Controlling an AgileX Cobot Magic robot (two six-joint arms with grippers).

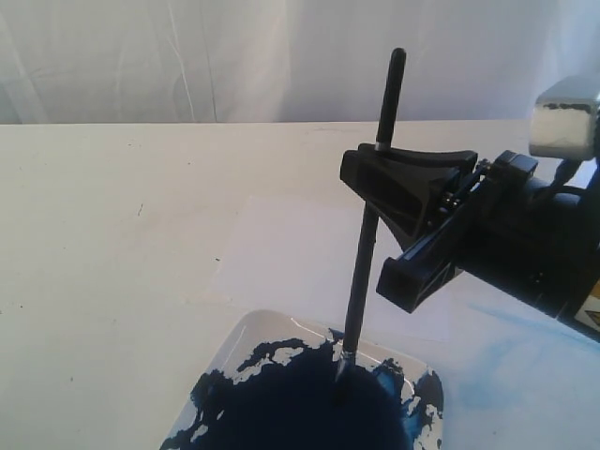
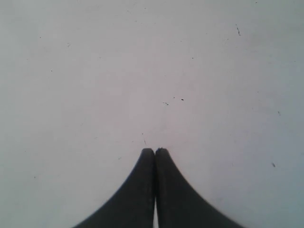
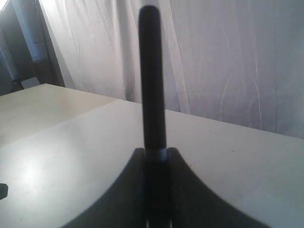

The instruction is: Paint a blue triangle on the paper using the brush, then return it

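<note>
My right gripper [image 1: 370, 225] is shut on the brush [image 1: 354, 300], a long black stick held nearly upright. The brush's bristle tip rests in dark blue paint [image 1: 300, 403] in the white tray [image 1: 262, 333]. In the right wrist view the brush handle [image 3: 151, 71] rises from between the shut fingers of the right gripper [image 3: 156, 154]. The white paper [image 1: 291, 253] lies flat on the table just behind the tray, partly hidden by the gripper. No blue triangle is in view. My left gripper [image 2: 155, 151] is shut on nothing, over bare table surface.
Pale blue smears [image 1: 497, 366] mark the table to the right of the tray, under the right arm [image 1: 534, 244]. A white curtain [image 1: 234, 56] hangs behind the cream table [image 1: 112, 234].
</note>
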